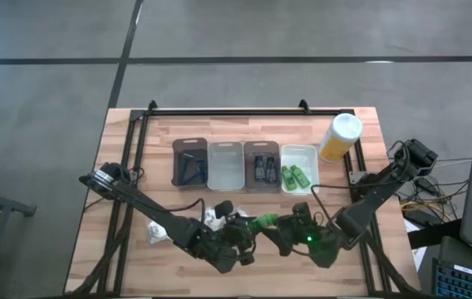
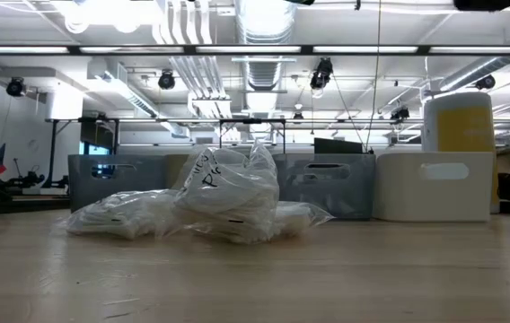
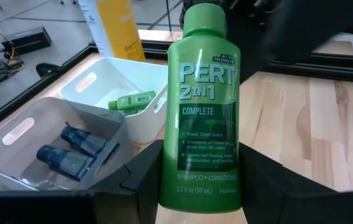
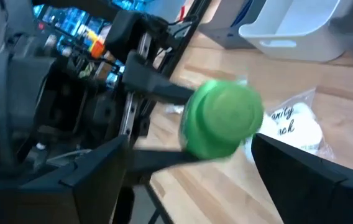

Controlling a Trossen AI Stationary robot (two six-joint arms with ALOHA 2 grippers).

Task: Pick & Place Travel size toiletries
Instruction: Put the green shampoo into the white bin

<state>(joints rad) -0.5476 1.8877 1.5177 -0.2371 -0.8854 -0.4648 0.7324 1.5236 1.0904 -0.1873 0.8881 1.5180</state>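
My left gripper (image 1: 248, 232) is shut on a bright green bottle (image 1: 263, 223) labelled "Pert 2 in 1" (image 3: 204, 106), above the table's near middle. My right gripper (image 1: 286, 232) faces it, open. In the right wrist view its fingers (image 4: 96, 168) stand on either side of the bottle's green cap (image 4: 223, 118) without touching. More green bottles (image 1: 297, 176) lie in the white tray (image 1: 299, 154). Dark blue pieces (image 3: 71, 152) lie in a grey tray (image 1: 261, 149). White crinkly bundles (image 2: 228, 202) lie on the table at near left (image 1: 157, 231). My left gripper pinches the bottle's lower body near its base (image 3: 198, 186) between its two fingers, one on each side. The bottle sticks out ahead of the fingers, cap end (image 3: 204, 18) away from the gripper and toward my right gripper. It is held off the table.
Four trays stand in a row at the table's far middle: dark grey (image 1: 190, 164), clear (image 1: 225, 164), grey and white. A tall yellow bottle with a white cap (image 1: 340, 137) stands right of them. A black frame rail (image 1: 244, 110) runs along the far edge.
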